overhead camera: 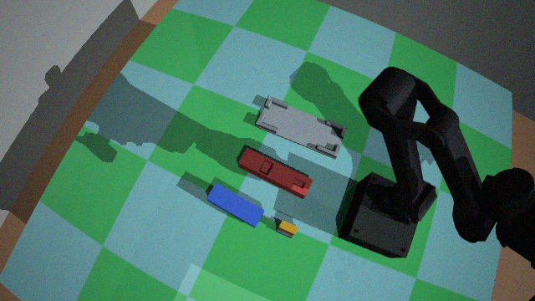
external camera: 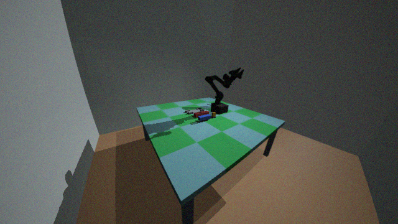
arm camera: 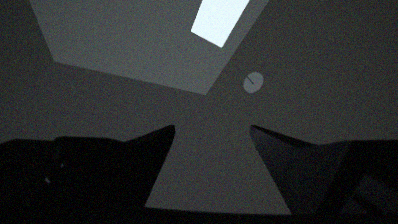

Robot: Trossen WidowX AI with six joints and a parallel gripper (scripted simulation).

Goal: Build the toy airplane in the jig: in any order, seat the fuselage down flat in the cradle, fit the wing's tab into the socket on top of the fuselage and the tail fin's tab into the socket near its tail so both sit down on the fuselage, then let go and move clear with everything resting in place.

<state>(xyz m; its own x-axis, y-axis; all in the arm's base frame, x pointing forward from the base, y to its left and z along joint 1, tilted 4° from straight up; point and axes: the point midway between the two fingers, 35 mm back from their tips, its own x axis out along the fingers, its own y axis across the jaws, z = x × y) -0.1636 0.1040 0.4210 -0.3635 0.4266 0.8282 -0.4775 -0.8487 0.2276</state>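
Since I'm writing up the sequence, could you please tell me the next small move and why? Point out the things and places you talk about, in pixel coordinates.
Probably swing the open tool [external camera: 242, 72] [arm camera: 212, 128] back over the red fuselage [overhead camera: 274, 172] [external camera: 201, 114]: it lies beside the gray jig [overhead camera: 298, 126] [external camera: 194, 111], whose cradle holds no part, while the tool points up and away from the parts with nothing between its fingers.
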